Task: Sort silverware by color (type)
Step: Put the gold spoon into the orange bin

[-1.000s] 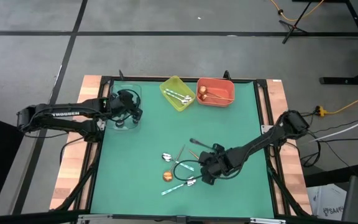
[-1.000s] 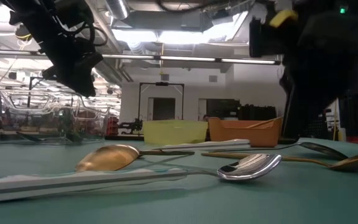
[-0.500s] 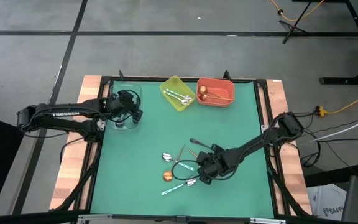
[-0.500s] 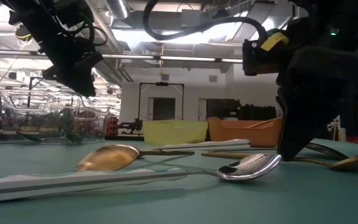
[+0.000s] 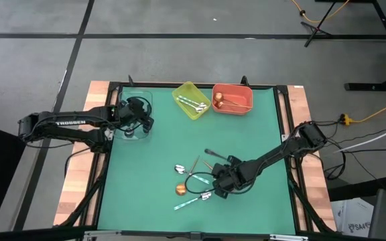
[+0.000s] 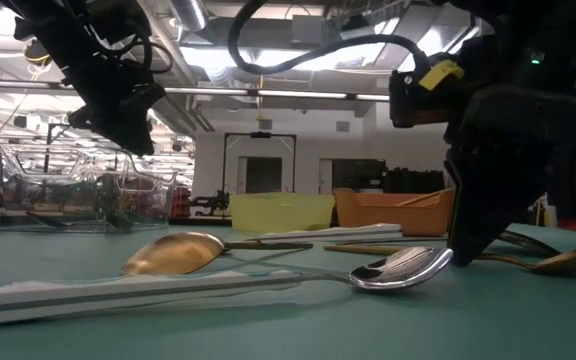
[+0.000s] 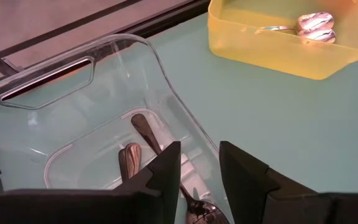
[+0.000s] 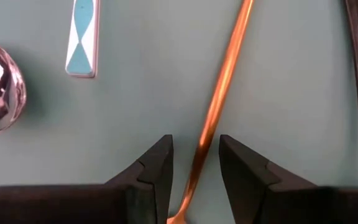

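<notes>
On the green table mat (image 5: 246,134), our right gripper (image 8: 194,163), fingers narrowly parted, straddles the slim copper-gold spoon handle (image 8: 219,102), whose long axis runs toward one o'clock.

One camera hangs above and looks straight down on the whole table (image 5: 246,134). Another sits at table height and looks level into the room. Each wrist camera looks closely past its own fingers. The yellow bin (image 5: 191,100) shows from above, low and left wrist.

Bright overhead light, perhaps slight glare
</notes>
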Action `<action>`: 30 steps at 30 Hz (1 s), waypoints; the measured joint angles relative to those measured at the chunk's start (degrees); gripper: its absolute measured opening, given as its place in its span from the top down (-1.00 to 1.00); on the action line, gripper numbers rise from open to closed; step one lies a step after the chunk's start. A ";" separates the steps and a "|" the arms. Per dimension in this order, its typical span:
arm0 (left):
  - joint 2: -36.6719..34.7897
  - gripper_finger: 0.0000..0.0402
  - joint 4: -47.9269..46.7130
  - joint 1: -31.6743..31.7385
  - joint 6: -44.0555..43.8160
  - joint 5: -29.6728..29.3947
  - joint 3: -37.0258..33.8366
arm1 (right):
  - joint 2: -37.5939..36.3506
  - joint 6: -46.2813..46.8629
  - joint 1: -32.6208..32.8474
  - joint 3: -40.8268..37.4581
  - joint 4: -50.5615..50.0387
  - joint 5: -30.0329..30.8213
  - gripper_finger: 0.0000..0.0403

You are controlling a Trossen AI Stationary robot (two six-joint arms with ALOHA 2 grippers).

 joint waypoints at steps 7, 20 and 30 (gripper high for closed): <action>0.00 0.48 0.00 0.00 0.00 0.00 0.00 | 0.00 -0.09 0.00 0.00 -0.61 0.86 0.39; 0.00 0.48 -0.02 0.00 0.00 0.00 0.00 | 0.31 -0.90 -0.33 0.02 -1.19 0.99 0.39; 0.00 0.48 -0.04 0.00 0.00 0.02 0.00 | 1.55 -0.92 -1.11 0.22 -0.03 -2.49 0.45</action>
